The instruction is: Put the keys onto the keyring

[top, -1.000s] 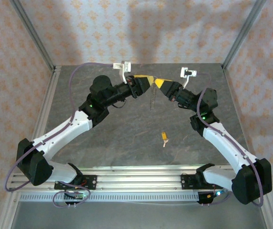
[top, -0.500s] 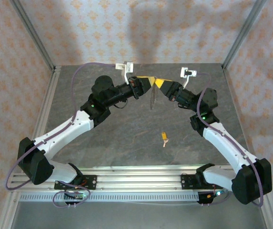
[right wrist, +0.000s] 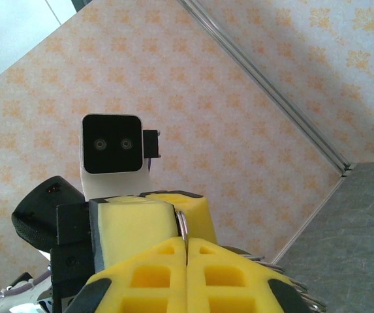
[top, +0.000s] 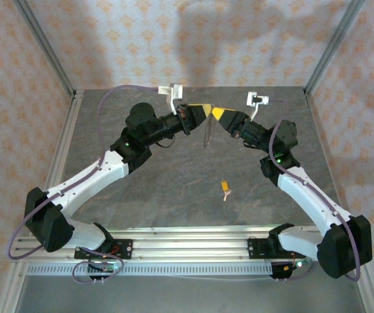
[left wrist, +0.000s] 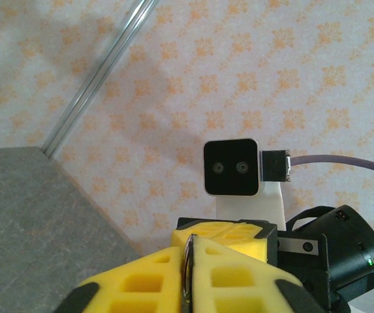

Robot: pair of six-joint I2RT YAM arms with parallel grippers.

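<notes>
Grey table point(top: 141, 195), patterned walls. Left gripper point(top: 204, 109) and right gripper point(top: 217, 114) meet tip to tip above far centre, both clenched on keyring point(top: 207, 134), which hangs below. Key point(top: 225, 188) lies on table, well apart, nearer bases.

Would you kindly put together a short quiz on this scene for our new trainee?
1. True or false: the key lies on the table.
2. The keyring hangs between the left claw and the right claw. Which grips it? A) left only B) right only C) both
3. Fill in: both claws are ___.
Key: 1 true; 2 C; 3 shut.
</notes>
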